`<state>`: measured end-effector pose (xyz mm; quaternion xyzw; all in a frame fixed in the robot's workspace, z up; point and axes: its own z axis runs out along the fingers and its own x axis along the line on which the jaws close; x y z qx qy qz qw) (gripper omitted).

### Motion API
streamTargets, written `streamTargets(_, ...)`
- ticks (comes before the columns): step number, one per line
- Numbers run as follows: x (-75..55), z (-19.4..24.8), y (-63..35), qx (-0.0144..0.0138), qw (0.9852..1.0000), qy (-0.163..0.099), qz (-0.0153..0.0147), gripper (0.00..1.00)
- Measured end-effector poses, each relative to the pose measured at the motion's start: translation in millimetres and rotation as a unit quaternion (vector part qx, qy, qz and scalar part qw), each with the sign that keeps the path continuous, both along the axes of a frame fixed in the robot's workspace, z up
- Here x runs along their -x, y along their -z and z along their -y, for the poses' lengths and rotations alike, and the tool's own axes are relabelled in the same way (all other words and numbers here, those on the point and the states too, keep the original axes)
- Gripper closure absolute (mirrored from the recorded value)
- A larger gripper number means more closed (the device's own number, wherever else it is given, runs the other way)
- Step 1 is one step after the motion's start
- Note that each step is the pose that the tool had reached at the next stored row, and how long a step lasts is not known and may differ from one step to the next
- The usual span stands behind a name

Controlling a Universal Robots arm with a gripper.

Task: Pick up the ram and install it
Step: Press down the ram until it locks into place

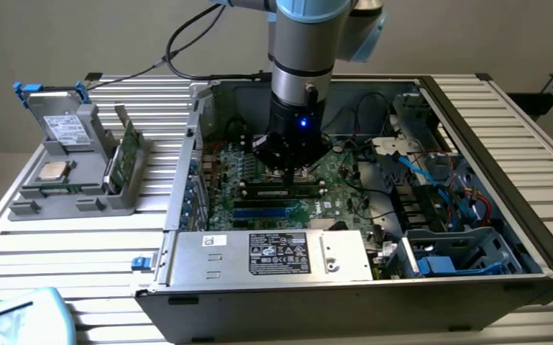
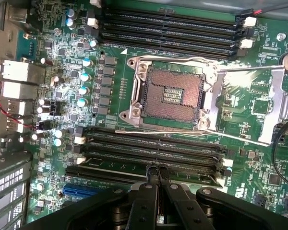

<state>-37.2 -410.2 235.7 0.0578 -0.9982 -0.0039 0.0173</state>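
Note:
Inside the open computer case (image 1: 506, 215), my gripper (image 1: 290, 175) hangs low over the green motherboard (image 1: 339, 180). The ram (image 2: 115, 170) is a thin green stick lying along one of the dark memory slots (image 2: 149, 148) beside the open CPU socket (image 2: 175, 93). In the exterior view the ram (image 1: 278, 190) sits just under the fingers. In the wrist view my gripper (image 2: 156, 168) is shut, its two black fingertips (image 2: 151, 173) together right over the stick's top edge. Whether they press on it I cannot tell. Nothing is held between them.
At the exterior view's left, a grey holder (image 1: 75, 180) carries a hard drive (image 1: 62, 129), a square silver CPU (image 1: 54, 170) and a broader green card (image 1: 123, 154). A silver power supply (image 1: 267, 253) lies at the case front. Blue and black cables (image 1: 439, 180) crowd the right.

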Motion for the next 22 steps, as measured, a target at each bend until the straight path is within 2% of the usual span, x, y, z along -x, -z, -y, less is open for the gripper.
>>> streamTargets(5,1.5,0.0,0.0,0.0,1.0,0.009,0.0,0.89)
streamTargets(8,1.5,0.1,0.0,0.0,0.9997,0.025,0.0001,0.89)
streamTargets(16,1.6,0.1,0.0,0.0,0.9979,0.064,0.0003,0.89)
streamTargets(22,1.9,0.1,0.0,-0.0002,0.9978,0.067,0.0004,0.89)
